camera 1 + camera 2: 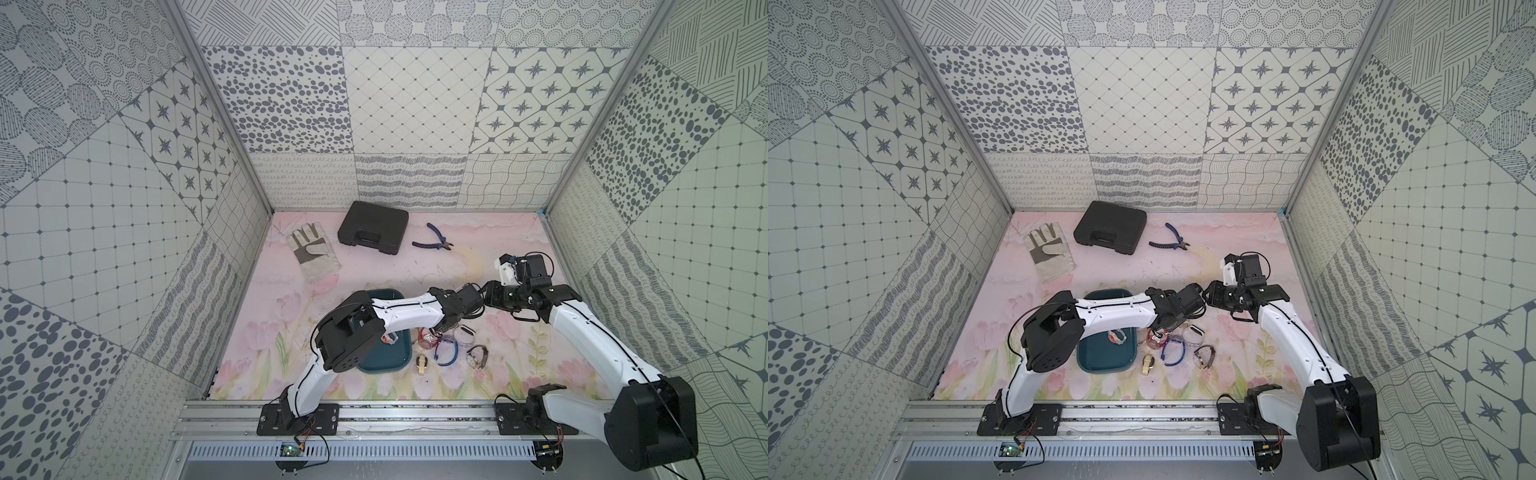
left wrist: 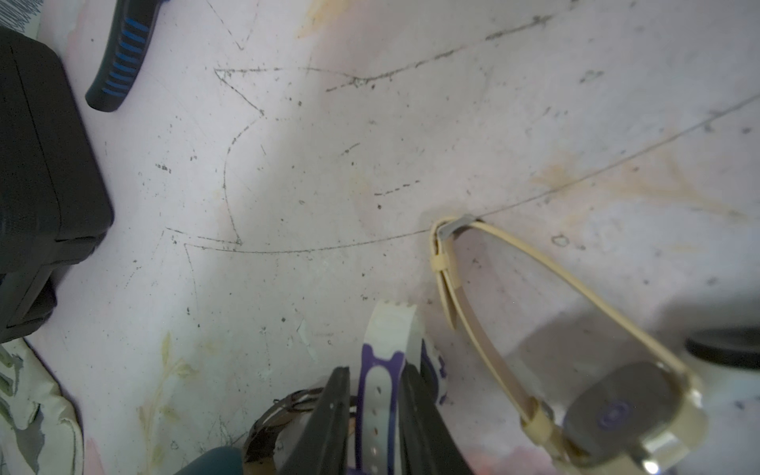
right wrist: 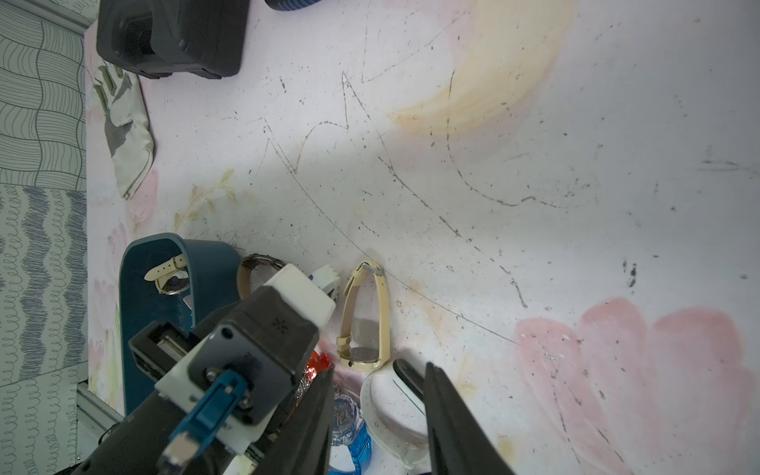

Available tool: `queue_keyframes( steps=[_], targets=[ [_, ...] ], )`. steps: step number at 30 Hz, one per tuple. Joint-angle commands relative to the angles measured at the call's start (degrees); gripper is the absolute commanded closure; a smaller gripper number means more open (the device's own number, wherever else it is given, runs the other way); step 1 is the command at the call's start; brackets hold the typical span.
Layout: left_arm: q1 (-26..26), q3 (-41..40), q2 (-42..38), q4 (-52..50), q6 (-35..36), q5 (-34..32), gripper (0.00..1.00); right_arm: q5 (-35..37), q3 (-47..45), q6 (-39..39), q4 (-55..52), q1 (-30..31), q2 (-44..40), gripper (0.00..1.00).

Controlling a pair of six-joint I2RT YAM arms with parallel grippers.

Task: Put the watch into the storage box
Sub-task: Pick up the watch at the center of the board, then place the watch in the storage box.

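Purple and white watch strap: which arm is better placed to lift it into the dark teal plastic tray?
Left. The left gripper straddles the purple and white watch strap, near the dark teal plastic tray; the right gripper hangs open, farther from it.

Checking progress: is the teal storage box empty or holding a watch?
Not empty: a cream-strapped watch lies inside the storage box, on its floor.

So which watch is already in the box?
The cream-strapped watch and a white and orange one: both lie inside the teal storage box. The other watches lie outside it on the mat.
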Motion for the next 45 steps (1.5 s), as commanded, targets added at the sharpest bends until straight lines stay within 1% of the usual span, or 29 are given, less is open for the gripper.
queue_keyframes(
  steps=[1,6,14,17,20,21,27,30,32,34,36,41,45],
  targets=[
    [0.21,0.25,0.41,0.21,1.29,-3.20,0.79,-1.26,-0.49,-0.96,2.16,-0.17,-1.36,0.59],
    [0.48,0.25,-0.18,0.51,1.83,-3.77,0.84,-1.51,-0.65,-1.04,2.41,-0.17,-1.35,0.58],
    [2.21,-0.41,-1.96,1.53,0.54,0.27,0.93,-2.20,-0.76,-1.30,2.77,-0.14,-0.78,0.58],
    [3.44,-1.27,-4.60,2.21,-1.32,4.08,0.96,-1.96,-0.71,-1.39,2.70,-0.13,-0.86,0.57],
    [5.47,-2.72,-9.05,2.73,-4.79,10.33,0.97,-1.87,-0.75,-1.28,2.77,-0.10,-1.29,0.57],
    [6.51,-3.68,-11.04,3.17,-6.50,13.35,0.98,-1.87,-0.76,-1.30,2.77,-0.09,-1.37,0.57],
    [12.29,-12.54,-24.02,5.86,-16.11,27.23,0.97,-2.48,-0.51,-1.48,2.86,-0.10,-0.82,0.57],
    [15.75,-19.73,-31.40,5.67,-21.53,31.14,0.95,-3.27,-0.64,-1.74,3.03,-0.09,-0.78,0.56],
    [19.02,-25.61,-36.78,5.79,-25.43,33.95,0.95,-3.45,-0.77,-1.83,3.34,-0.09,-0.47,0.56],
    [21.41,-31.20,-42.42,5.39,-27.52,35.01,0.95,-3.72,-0.56,-1.89,3.39,-0.02,-0.18,0.56],
    [22.54,-35.19,-46.81,2.95,-27.50,34.22,0.94,-4.01,-0.47,-2.00,3.39,0.07,-0.24,0.56],
    [22.68,-41.50,-51.85,-0.90,-27.53,33.12,0.96,-4.11,-0.46,-2.00,3.41,0.30,-0.31,0.56],
    [23.01,-45.21,-53.32,-1.79,-28.41,32.21,0.96,-3.91,-0.50,-2.17,3.12,1.18,-0.40,0.56]
  ],
)
